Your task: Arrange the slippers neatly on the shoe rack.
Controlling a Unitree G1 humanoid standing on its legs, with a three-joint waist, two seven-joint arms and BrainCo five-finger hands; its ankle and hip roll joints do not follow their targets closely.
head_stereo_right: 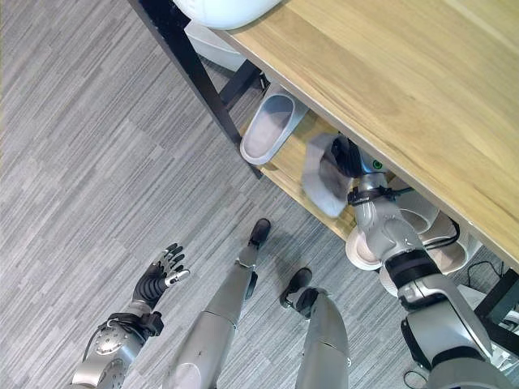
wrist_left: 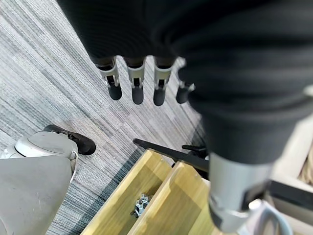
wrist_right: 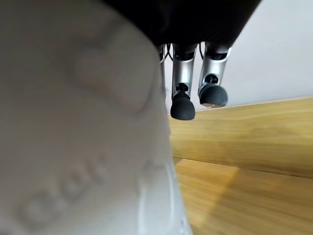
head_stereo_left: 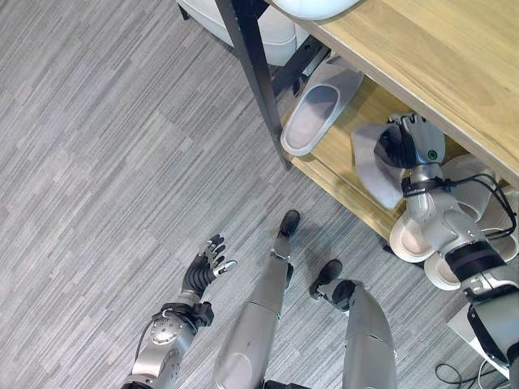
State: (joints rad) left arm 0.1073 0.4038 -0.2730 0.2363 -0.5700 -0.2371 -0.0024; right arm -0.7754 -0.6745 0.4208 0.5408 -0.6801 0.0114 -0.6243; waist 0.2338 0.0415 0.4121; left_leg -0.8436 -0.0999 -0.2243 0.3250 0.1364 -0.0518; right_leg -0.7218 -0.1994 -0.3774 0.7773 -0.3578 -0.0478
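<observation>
Right hand (head_stereo_left: 409,139) under the shoe rack's (head_stereo_left: 422,61) top board, fingers curled round a grey slipper (head_stereo_left: 375,162) tilted over the lower shelf (head_stereo_left: 345,158), second grey slipper (head_stereo_left: 318,112) lying on that shelf beside it, left hand (head_stereo_left: 204,270) over the floor (head_stereo_left: 113,162), fingers relaxed and spread.

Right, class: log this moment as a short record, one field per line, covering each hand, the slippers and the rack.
right hand: shut on a grey slipper, held over the lower shelf
left hand: open, empty, above the floor
placed slipper: lying on the lower shelf, beside the black post
white slippers: on the lower shelf of the rack
shoe rack: wooden shelves, black frame
</observation>
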